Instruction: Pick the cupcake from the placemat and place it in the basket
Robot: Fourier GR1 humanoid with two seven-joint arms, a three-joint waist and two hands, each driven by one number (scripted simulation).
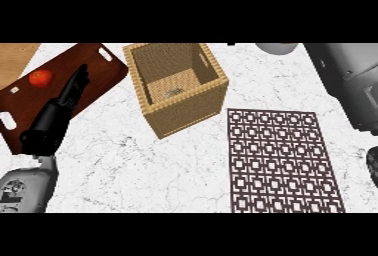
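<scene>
Cupcake (174,93): a small greyish item lying on the floor of the woven basket (164,112), which stands on the marble worktop (148,165). To its right lies the patterned placemat (283,160). Left hand (72,90): fingers straight, held over a dark wooden tray (111,75) that carries a red tomato (40,77). Right hand (372,165): only a dark edge shows at the right margin; whether its fingers are apart or together cannot be told.
</scene>
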